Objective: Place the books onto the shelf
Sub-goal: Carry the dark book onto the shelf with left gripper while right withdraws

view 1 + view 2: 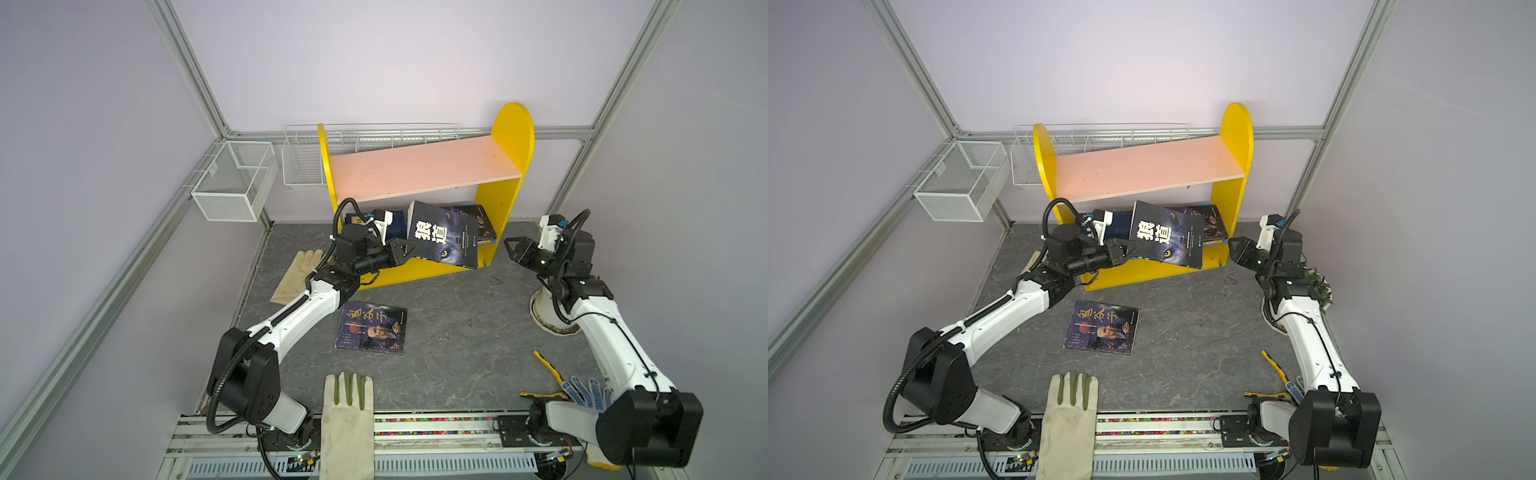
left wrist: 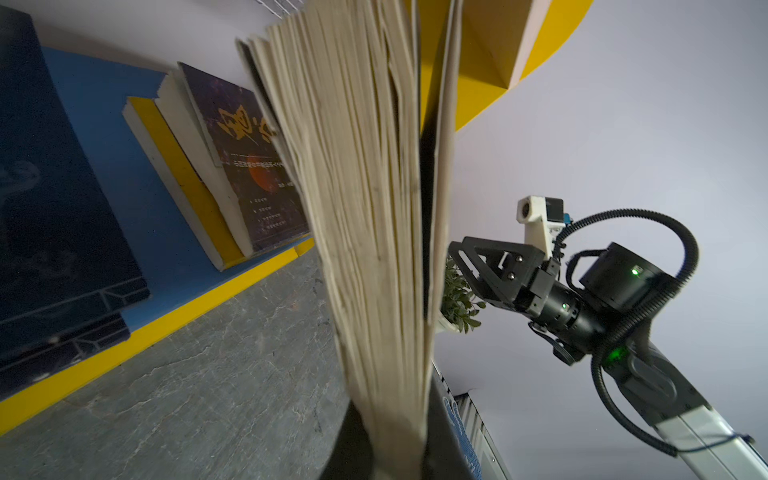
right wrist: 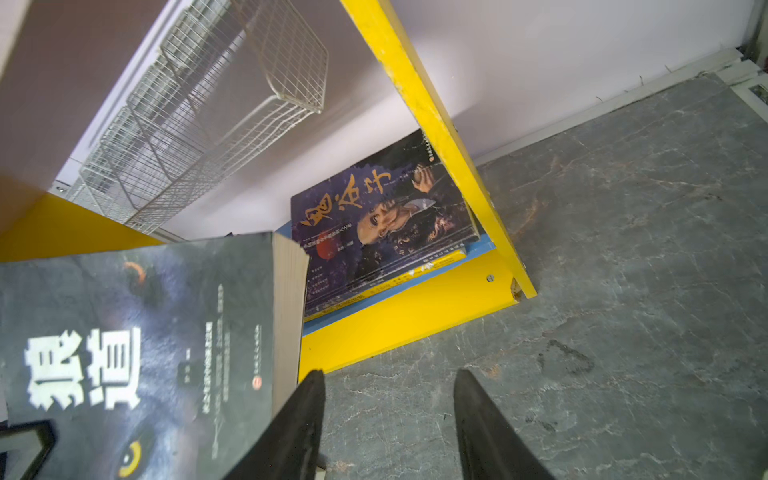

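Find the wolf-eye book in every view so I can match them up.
Top view: wolf-eye book tilted, centre, in front of the shelf.
Top view: same, centre.
Left wrist: only its page edges, filling the middle.
Right wrist: cover, lower left.
Shared landmark: yellow front rail.

Three gloves (image 1: 348, 411), two wire baskets (image 1: 232, 183), one shelf (image 1: 424, 166), at least five books (image 1: 371, 328).
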### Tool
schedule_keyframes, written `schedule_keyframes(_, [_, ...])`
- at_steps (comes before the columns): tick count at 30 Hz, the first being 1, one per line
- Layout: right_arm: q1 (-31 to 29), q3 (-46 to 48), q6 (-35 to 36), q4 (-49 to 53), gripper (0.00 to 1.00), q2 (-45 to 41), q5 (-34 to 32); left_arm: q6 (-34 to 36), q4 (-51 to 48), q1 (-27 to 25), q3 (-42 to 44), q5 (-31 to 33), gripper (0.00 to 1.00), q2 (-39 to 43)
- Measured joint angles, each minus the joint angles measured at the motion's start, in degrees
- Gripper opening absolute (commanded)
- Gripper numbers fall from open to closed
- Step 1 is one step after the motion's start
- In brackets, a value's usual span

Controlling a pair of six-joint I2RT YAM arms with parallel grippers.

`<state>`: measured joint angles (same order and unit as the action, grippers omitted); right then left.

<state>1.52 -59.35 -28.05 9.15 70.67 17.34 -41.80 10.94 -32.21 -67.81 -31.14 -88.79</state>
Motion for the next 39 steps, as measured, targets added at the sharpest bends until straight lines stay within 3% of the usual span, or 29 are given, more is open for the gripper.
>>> schedule_keyframes(9, [0.02,0.17,1.18,2.43,0.53,-0.07,-1.95,-1.79,1.84,-6.64,-6.29,11.82,0.00,-8.66])
schedule_keyframes(18, [0.02,0.17,1.95,3.13,0.54,-0.94,-2.08,-5.64,3.13,-7.82,-12.24,20.83,0.00,-17.46])
schedule_keyframes(33, [0.02,0.48,1.92,3.28,0.53,-3.21,-1.84,-8.90,3.41,-9.07,-23.78,25.81,0.00,-27.58])
schedule_keyframes(34, [0.00,0.48,1.95,3.28,0.54,-3.32,-1.77,-9.22,3.41,-9.18,-24.33,25.81,0.08,-28.11])
schedule_keyframes(37, [-0.13,0.48,1.95,3.30,0.53,-3.58,-1.42,-9.73,3.48,-9.46,-26.53,25.99,0.50,-29.77])
schedule_keyframes(39, [-0.42,0.48,1.97,3.30,0.54,-3.69,-1.44,-9.90,3.32,-9.66,-27.43,26.25,0.64,-30.49])
